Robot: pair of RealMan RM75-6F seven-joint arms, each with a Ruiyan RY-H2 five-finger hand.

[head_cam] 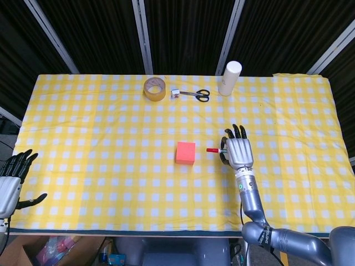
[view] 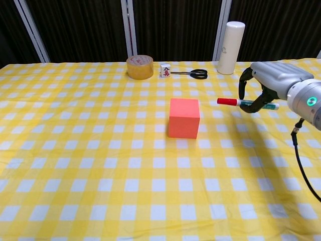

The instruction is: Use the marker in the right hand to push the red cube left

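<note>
Idling at the bench's left edge (head_cam: 33, 83) with fingers spread and nothing in them: left hand (head_cam: 11, 180); sitting near the middle of the checked cloth, square on the bench: red cube (view: 183, 117); hovering off the cube's right face, tip apart from it and lifted above the cloth: marker (view: 241, 103); pinching the marker's barrel, fingers curled round it: right hand (view: 273, 83). Probably calling for lowering the tip to mid-height of the right face, keeping the barrel level, then easing leftward through the centre to avoid spinning the cube.
</note>
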